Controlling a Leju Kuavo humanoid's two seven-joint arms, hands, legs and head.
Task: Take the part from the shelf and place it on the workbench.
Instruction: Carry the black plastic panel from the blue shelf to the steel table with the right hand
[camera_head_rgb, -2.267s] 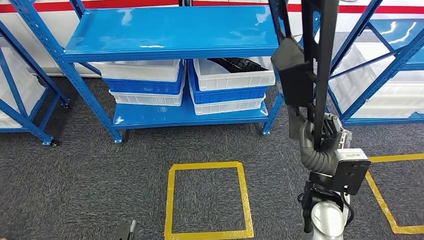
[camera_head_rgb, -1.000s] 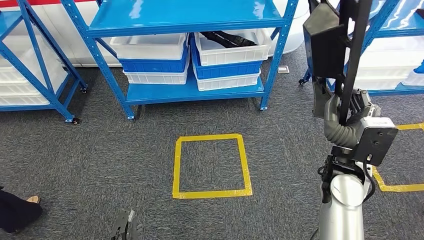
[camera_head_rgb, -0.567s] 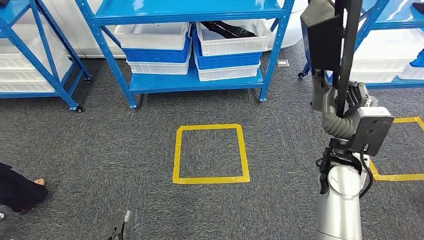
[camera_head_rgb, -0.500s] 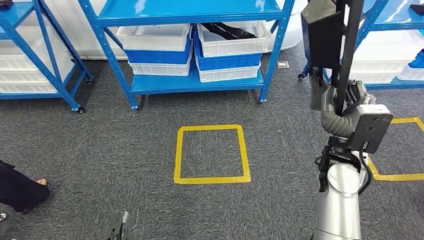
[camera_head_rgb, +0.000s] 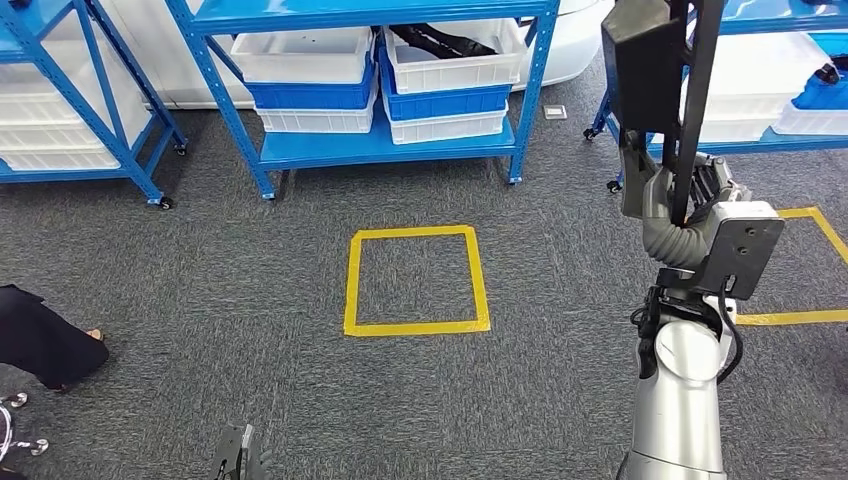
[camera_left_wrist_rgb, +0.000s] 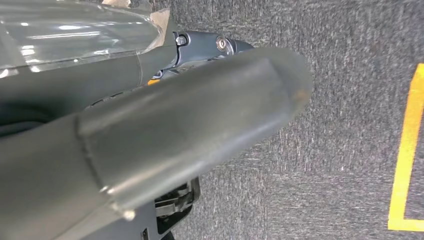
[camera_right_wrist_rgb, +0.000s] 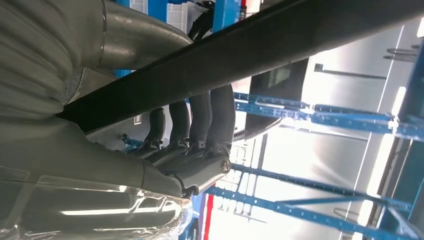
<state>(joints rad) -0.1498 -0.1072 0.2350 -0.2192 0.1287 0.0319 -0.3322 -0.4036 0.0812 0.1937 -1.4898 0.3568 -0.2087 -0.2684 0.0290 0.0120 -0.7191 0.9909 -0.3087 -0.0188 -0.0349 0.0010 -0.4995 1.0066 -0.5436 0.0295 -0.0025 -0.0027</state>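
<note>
Grey carpet (camera_head_rgb: 200, 300) spreads out below you, with a yellow tape square (camera_head_rgb: 414, 280) marked on it straight ahead and a second yellow outline (camera_head_rgb: 800, 270) off to the right. Beyond the square stands the blue shelf (camera_head_rgb: 370, 145), its lower level carrying stacked white and blue bins (camera_head_rgb: 310, 80), and one white bin (camera_head_rgb: 450, 55) on the right has dark parts lying in it. Your right hand (camera_head_rgb: 665, 200) is raised on the right side, fingers (camera_right_wrist_rgb: 200, 120) wrapped around the long black part (camera_head_rgb: 660, 90), which stands nearly upright and rises out of the top of the head view; the wrist camera shows the dark bar (camera_right_wrist_rgb: 250, 55) crossing the palm with the fingers curled over it. Your left hand (camera_head_rgb: 238, 460) hangs low near the bottom edge, just above the carpet; in its wrist view you get the thick grey thumb (camera_left_wrist_rgb: 190, 125) close up over the floor, and I cannot tell how the fingers lie. At the left edge, a person's dark trouser leg and foot (camera_head_rgb: 45, 345) are on the carpet. More blue racking (camera_head_rgb: 90, 120) holds white bins on the far left.
</note>
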